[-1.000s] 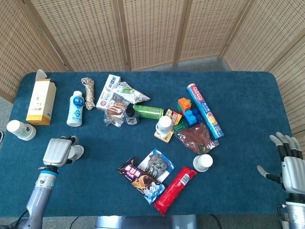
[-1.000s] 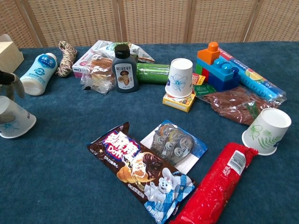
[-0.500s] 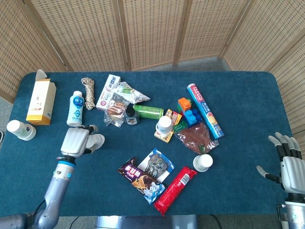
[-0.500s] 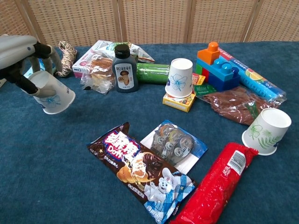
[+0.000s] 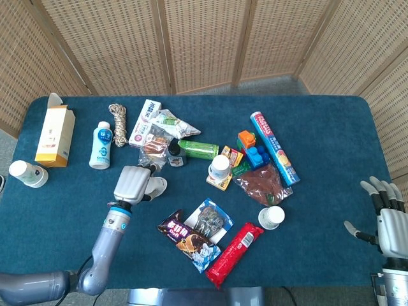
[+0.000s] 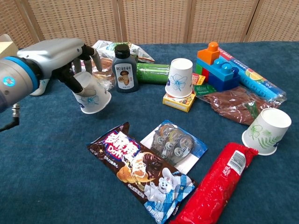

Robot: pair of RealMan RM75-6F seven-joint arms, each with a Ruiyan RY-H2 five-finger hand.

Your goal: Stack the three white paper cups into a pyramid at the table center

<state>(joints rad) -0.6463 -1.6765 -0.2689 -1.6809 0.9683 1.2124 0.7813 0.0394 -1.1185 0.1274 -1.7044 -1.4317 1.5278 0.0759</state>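
Note:
My left hand [image 5: 132, 183] grips a white paper cup [image 5: 155, 187] with a blue flower print, tilted above the cloth left of the table's middle; the chest view shows the same hand [image 6: 60, 51] wrapped round this cup [image 6: 92, 95]. A second cup [image 5: 220, 167] stands upside down on a yellow box [image 6: 179, 101], also seen as the flower-print cup [image 6: 180, 78]. A third cup [image 5: 271, 217] with a green leaf print stands by the red packet, at the chest view's right [image 6: 265, 131]. My right hand [image 5: 387, 220] hangs open over the table's right side.
A chocolate snack pack [image 6: 140, 170], a blister pack [image 6: 175, 143] and a red packet [image 6: 217, 184] lie in front of centre. A dark bottle [image 6: 125, 69], green can [image 6: 152, 73], toy blocks [image 6: 216, 65] and brown bag [image 6: 233, 105] crowd the back. Another cup [image 5: 28, 173] sits far left.
My left hand has carried its cup off the left side of the table, rightward toward the middle. The right hand has barely moved.

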